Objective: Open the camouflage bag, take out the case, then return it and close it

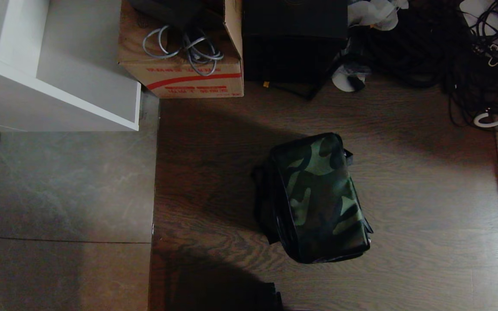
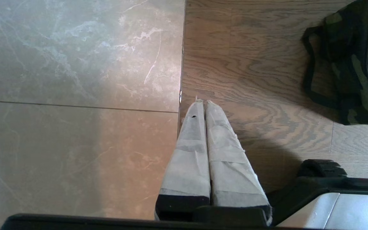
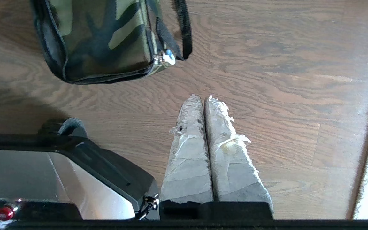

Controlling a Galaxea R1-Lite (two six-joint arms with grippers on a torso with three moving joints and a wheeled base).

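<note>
The camouflage bag lies zipped shut on the wooden floor. The right claw, pressed closed and empty, hangs above bare floor near the bag's zipper corner, apart from it. The left claw, likewise closed, hangs well apart.

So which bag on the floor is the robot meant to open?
Find the dark wood floor beside the grey tiles. The camouflage bag lies alone in the middle of it, zipped shut, nearer the robot than the cardboard box. Its green-and-dark patterned top sets it apart from the plain black box.
</note>
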